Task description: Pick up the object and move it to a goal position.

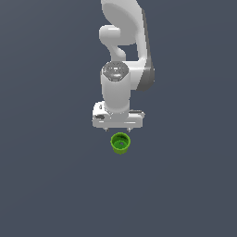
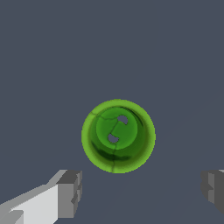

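**Approach under way, nothing grasped yet**

The green cup (image 1: 120, 143) stands upright on the grey table (image 1: 46, 185), mouth up, its darker inside showing. In the exterior view it sits just below the white tool (image 1: 118, 126), near it but apart from it. The wrist view shows the cup (image 2: 118, 136) from straight above, with the two grey fingertips (image 2: 70, 192) spread wide. The cup lies beyond the line between them rather than inside the gap, and neither fingertip touches it.

So the tool is open and empty. By my reading the task is at its early stage: the arm is brought close over the cup, but the cup is not yet centred between the fingers, not gripped, not lifted. What remains is the alignment, the descent, the closing, the lift and the carry to the goal.

Several things cannot be read. No goal marker appears in either view, so where the cup must go is unknown. The far fingertip is cut off by the wrist picture's edge. How high the tool hangs above the table cannot be judged, since the plain grey surface gives no shadow or edge. The small pale marks inside the cup are too unclear to name.
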You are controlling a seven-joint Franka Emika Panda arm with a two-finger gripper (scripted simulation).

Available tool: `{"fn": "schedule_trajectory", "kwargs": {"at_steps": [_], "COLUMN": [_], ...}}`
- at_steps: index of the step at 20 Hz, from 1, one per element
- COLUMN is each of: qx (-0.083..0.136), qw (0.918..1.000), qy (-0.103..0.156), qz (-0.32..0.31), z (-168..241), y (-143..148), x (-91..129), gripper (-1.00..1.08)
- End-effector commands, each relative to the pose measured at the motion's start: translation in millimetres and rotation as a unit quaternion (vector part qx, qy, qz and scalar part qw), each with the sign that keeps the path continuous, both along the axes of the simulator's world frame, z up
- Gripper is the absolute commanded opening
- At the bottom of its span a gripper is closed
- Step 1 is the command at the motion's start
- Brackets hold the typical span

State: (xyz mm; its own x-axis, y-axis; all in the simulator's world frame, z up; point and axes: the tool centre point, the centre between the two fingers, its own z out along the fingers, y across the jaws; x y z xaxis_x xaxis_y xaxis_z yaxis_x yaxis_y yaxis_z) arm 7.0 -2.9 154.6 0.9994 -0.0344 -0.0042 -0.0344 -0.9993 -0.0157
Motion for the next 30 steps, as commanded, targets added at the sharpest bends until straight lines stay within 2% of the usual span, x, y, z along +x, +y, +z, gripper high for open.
{"fn": "schedule_trajectory", "kwargs": {"at_steps": [1, 7, 16, 30], "qx": [0.000, -0.002, -0.005, -0.028], "qw": [1.0000, 0.9998, 0.9999, 0.9973], "qy": [0.000, -0.014, -0.014, -0.018], "qz": [0.000, 0.010, 0.003, -0.066], "z": [0.0, 9.3, 6.2, -24.7], "y": [0.0, 2.7, 5.0, 31.0], "x": [0.0, 8.6, 9.8, 22.8], "gripper": [0.28, 0.28, 0.28, 0.28]}}
